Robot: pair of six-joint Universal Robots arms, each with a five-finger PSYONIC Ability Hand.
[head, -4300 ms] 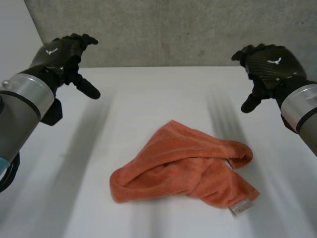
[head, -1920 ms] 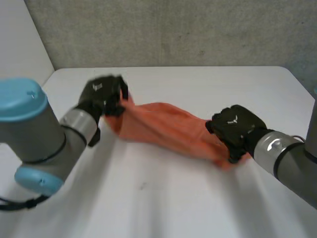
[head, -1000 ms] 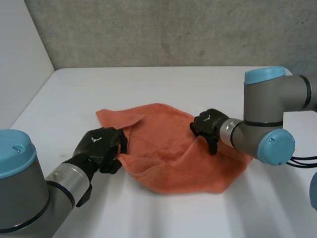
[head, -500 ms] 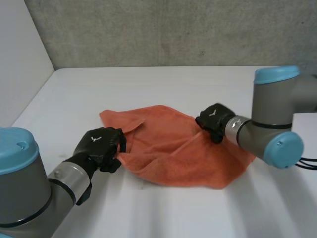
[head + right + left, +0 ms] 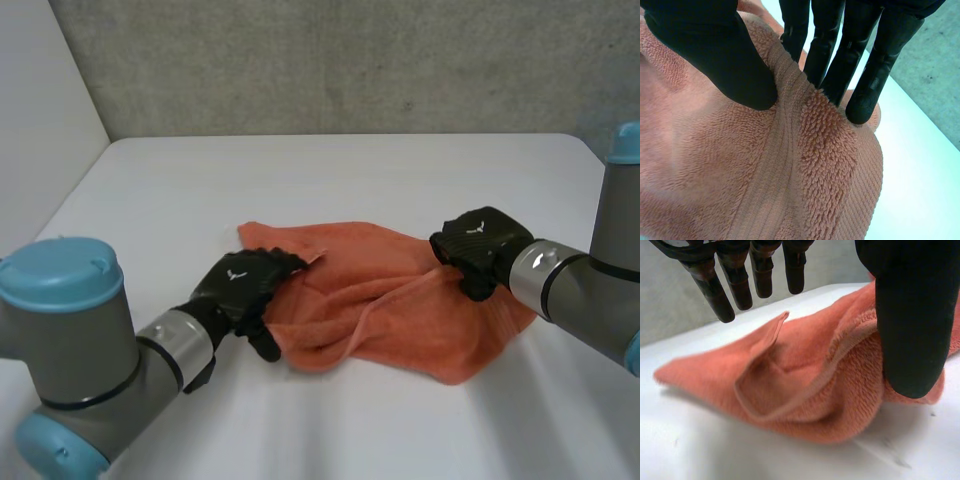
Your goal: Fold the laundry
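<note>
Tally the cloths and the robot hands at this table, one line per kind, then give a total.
orange towel: 1
black hands: 2 (left hand, right hand)
Total: 3

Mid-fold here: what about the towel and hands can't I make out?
1. Head view: the towel edge under the left robot hand, covered by it.
2. Head view: where the right robot hand grips the towel, hidden by the hand's back.
3. Left wrist view: the towel's stretch behind the thumb.
</note>
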